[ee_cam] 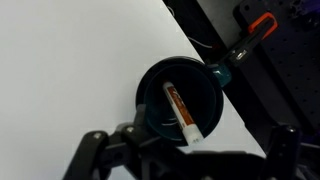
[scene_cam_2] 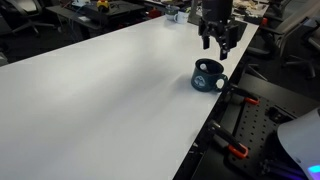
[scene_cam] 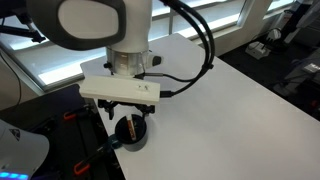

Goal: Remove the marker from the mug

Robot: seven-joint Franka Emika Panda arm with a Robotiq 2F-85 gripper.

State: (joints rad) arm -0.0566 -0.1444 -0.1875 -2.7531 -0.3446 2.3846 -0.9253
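- In an exterior view the tool hangs at lower centre, right above the mug, with its jaws spread and nothing in them. The marker shows as a reddish stub at the rim. The mug stands close to the counter's lower-left edge.
- In an exterior view the tool is at upper right, above the mug and clear of it, so some descent seems left. The mug sits by the right edge of the counter. I can make out the marker's pale end from here.
- In the wrist view the mug fills the centre. The marker leans inside it, running from upper left to lower right, pale end lowest in frame. One of the fingers shows at bottom left and the other at bottom right, set wider than the mug.
- The step in hand looks like lining up and coming down:
  - Centre on whichever end of the marker stands highest.
  - Turn the wrist a little so the pads meet the marker's sides squarely.
  - Narrow the jaws so neither finger lands on the rim (a nudge could push this small mug off the edge).
  - Pinch gently, then lift along the marker's lean so it doesn't drag the mug.
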